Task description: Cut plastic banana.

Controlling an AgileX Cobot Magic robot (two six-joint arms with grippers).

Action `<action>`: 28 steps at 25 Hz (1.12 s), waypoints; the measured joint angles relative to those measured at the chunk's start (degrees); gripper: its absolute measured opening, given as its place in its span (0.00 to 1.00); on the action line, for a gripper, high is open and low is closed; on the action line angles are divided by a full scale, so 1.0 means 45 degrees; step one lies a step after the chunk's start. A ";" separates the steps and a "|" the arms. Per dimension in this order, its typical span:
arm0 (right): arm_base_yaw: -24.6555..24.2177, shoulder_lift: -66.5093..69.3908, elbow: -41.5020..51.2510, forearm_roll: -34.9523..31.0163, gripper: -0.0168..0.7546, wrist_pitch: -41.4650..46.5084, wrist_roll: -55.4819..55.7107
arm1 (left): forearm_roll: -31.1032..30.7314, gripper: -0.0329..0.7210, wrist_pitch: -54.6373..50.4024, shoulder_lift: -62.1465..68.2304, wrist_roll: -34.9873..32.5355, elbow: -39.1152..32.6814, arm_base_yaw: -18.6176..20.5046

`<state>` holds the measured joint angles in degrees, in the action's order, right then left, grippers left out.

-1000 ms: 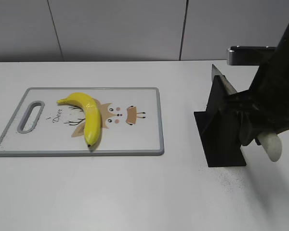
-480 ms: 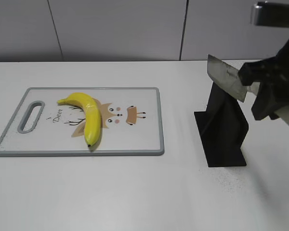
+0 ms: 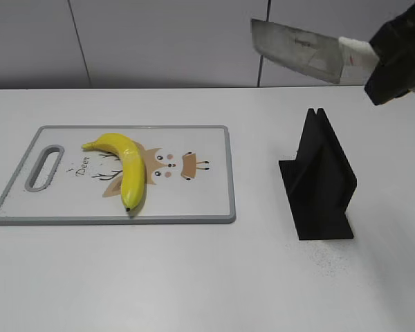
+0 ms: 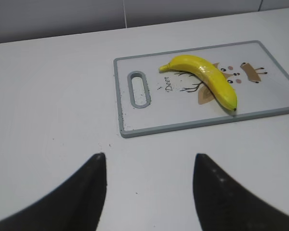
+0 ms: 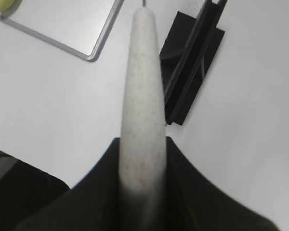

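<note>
The yellow plastic banana (image 3: 124, 166) lies on the white cutting board (image 3: 207, 200), left of its middle; it also shows in the left wrist view (image 4: 207, 79). My right gripper (image 3: 387, 59) is shut on the pale handle (image 5: 142, 96) of a knife, whose broad steel blade (image 3: 297, 47) is held high above the black knife stand (image 3: 321, 187), pointing left. My left gripper (image 4: 149, 168) is open and empty over bare table, near the board's handle end (image 4: 138, 89). It is out of the exterior view.
The black knife stand (image 5: 192, 62) sits right of the board with its slot empty. A grey wall runs behind the table. The board's corner (image 5: 94, 48) shows in the right wrist view.
My right gripper has lifted the knife up out of the stand, from low beside it to high above it. The banana and board have not moved.
</note>
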<state>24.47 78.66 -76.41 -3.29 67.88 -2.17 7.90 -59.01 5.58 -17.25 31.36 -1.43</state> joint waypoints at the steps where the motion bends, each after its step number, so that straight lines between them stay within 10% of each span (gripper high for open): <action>1: 0.0000 0.0180 -0.0352 0.0000 0.23 0.0248 -0.0672 | 0.0000 0.79 0.0173 0.0558 -0.0279 0.0203 0.0000; 12: 0.0000 0.3849 -0.4960 -0.0679 0.23 0.0536 -0.5351 | 0.1470 0.79 0.2932 0.6802 -0.4267 0.2889 0.0000; 28: 0.0000 0.7335 -0.7066 -0.3579 0.23 0.0519 -1.4430 | 0.6542 0.79 -0.1674 1.6668 -1.6341 1.0519 -0.0178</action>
<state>24.47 111.67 -108.21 -19.39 70.22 -67.11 37.34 -66.54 80.58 -90.79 78.69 -2.22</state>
